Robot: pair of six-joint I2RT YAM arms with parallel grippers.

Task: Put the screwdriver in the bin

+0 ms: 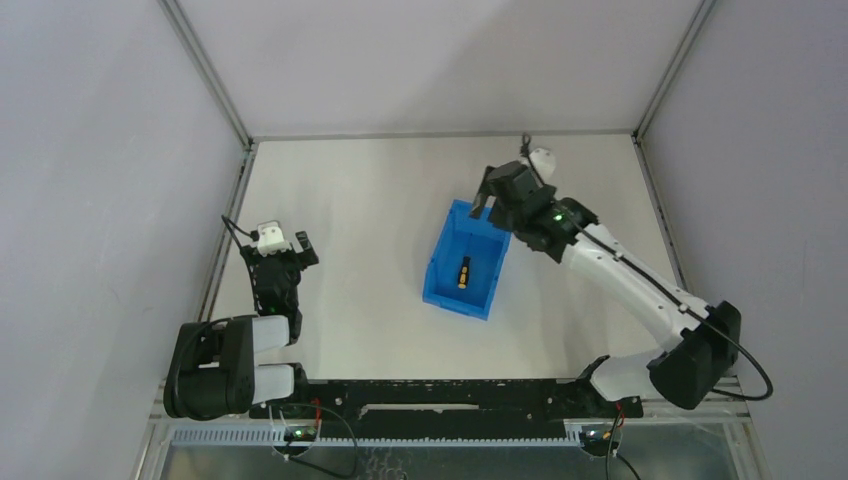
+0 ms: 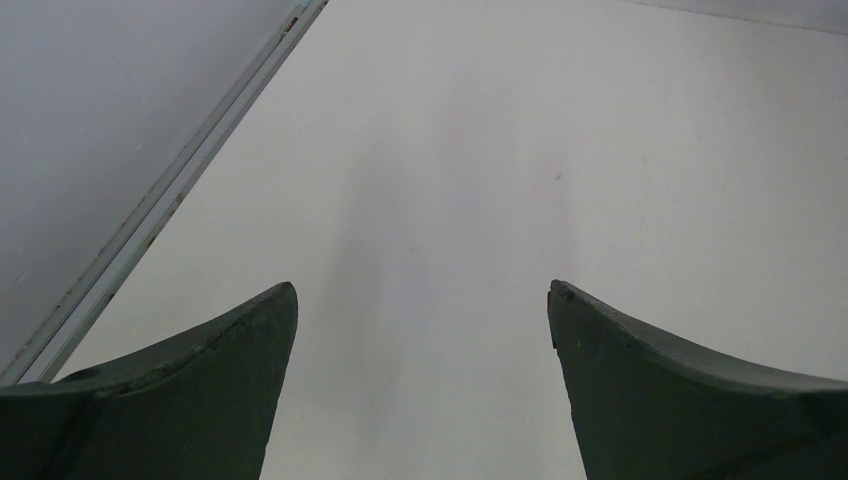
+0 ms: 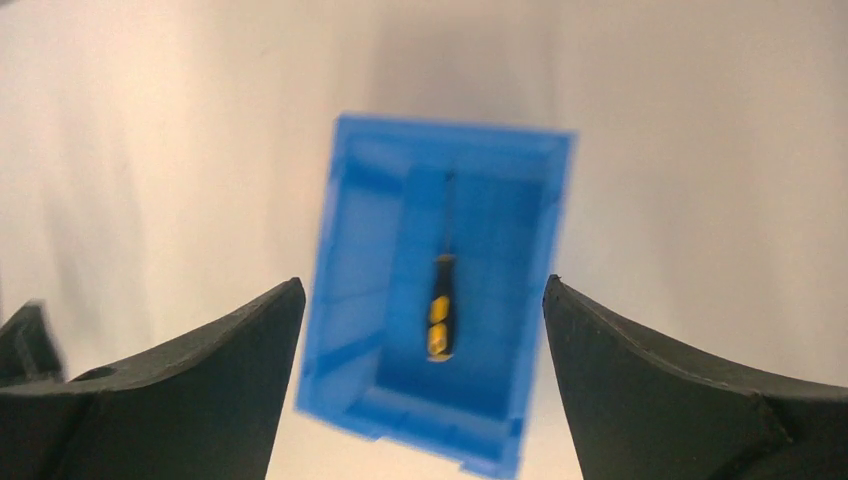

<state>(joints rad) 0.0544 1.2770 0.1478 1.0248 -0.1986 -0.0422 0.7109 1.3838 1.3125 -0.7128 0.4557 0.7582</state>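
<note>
Screwdriver (image 3: 441, 318) lies flat on the floor of the bin (image 1: 455, 303), lengthwise along it and touching neither long wall; judged from that, the task looks done. The bin stands near the middle of the table (image 1: 360, 180).

The right gripper (image 1: 490, 212) hangs above the bin's far right corner, its fingers spread wide and holding nothing. Its wrist camera looks down into the bin, a pose that fits letting the tool fall from above rather than setting it down. That arm is stretched out from its base at the near right, forearm slanting far and left.

The left gripper (image 2: 422, 290) sits well apart at the left of the table, arm folded close to its base, fingers released over bare table
</note>
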